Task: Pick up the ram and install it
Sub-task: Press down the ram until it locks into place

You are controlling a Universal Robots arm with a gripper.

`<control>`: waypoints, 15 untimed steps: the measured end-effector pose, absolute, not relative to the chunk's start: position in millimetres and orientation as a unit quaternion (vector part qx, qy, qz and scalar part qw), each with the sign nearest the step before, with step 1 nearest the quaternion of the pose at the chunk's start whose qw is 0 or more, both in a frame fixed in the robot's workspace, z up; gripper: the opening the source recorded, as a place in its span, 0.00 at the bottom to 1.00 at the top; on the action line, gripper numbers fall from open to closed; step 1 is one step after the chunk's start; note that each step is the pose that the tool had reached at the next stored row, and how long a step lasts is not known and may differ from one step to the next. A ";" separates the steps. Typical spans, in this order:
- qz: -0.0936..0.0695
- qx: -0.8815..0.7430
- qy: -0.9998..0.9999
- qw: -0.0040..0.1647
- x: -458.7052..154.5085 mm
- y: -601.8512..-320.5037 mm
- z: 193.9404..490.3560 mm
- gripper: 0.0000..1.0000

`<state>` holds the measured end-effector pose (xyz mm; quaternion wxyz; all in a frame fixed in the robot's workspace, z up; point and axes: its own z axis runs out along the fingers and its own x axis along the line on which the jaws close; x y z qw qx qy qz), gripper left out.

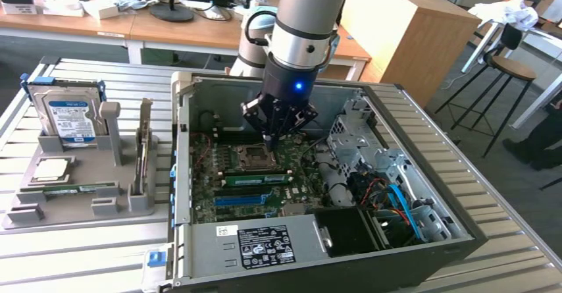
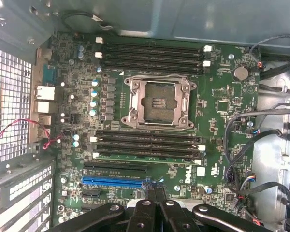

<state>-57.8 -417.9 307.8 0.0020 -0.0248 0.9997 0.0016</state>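
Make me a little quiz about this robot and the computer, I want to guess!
1. True or false: the gripper hangs over the open computer case.
2. In the wrist view, what colour is the long slot nearest the gripper? A red, B blue, C yellow.
3. Name the labelled box standing in the grey holder beside the case.

Key: 1 true. 2 B. 3 the hard drive.
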 end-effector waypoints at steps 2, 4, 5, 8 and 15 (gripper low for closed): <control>0.002 -0.025 1.000 0.002 -57.8 -417.9 307.9 0.10; 0.002 -0.025 1.000 0.002 -57.8 -417.9 307.9 0.10; 0.002 -0.025 1.000 0.002 -57.8 -417.9 307.9 0.10; 0.002 -0.024 1.000 0.002 -57.7 -417.4 308.2 0.10; 0.002 -0.020 1.000 0.001 -57.8 -416.6 314.6 0.10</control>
